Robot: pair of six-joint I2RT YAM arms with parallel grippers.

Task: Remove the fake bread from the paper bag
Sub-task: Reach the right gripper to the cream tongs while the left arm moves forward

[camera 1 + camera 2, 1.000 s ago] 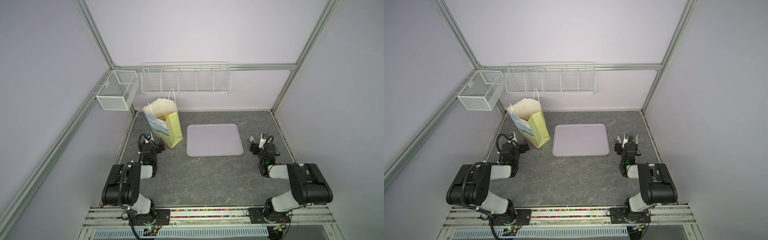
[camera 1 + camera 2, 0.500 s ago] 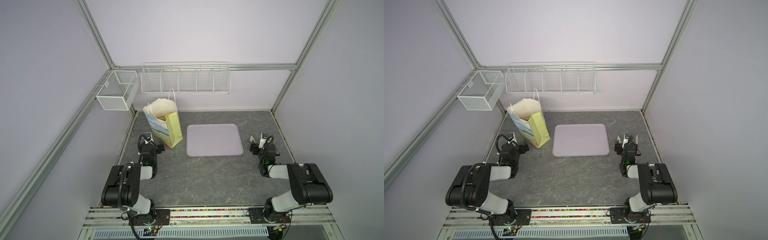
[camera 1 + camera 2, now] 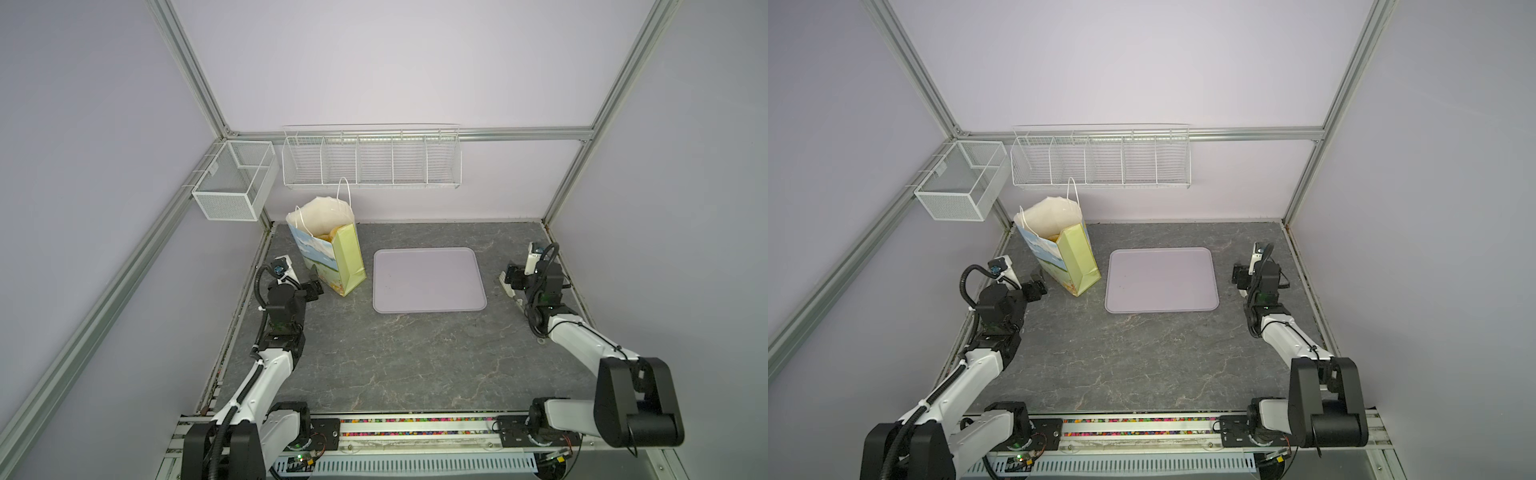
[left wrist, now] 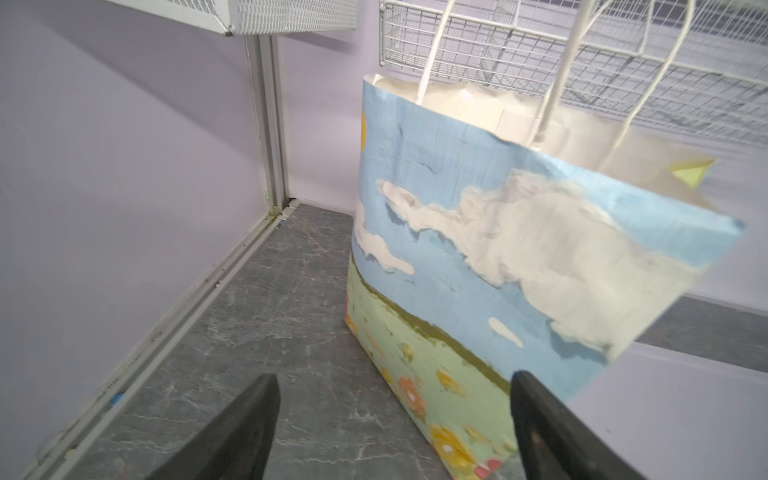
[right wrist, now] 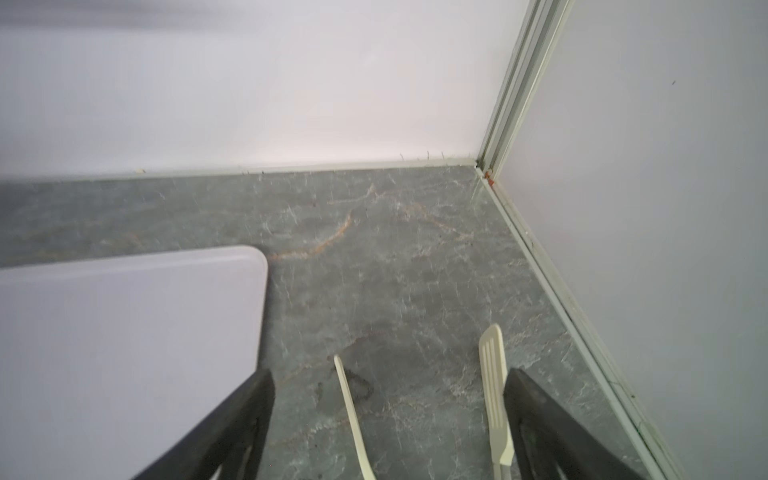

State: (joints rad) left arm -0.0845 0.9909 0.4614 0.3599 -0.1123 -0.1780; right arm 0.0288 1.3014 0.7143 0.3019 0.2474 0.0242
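Beside the left hand (image 4: pixel 392 376) stands the paper bag (image 4: pixel 498 249).

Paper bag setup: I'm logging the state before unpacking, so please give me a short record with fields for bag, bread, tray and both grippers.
bag: upright, mouth open, left of the tray
bread: a yellow bit shows at the bag's mouth; none out on the table
tray: flat, mid-table, no bread on it
left gripper: fingers open, close to the bag's printed face, holding nothing
right gripper: fingers open, low, right of the tray
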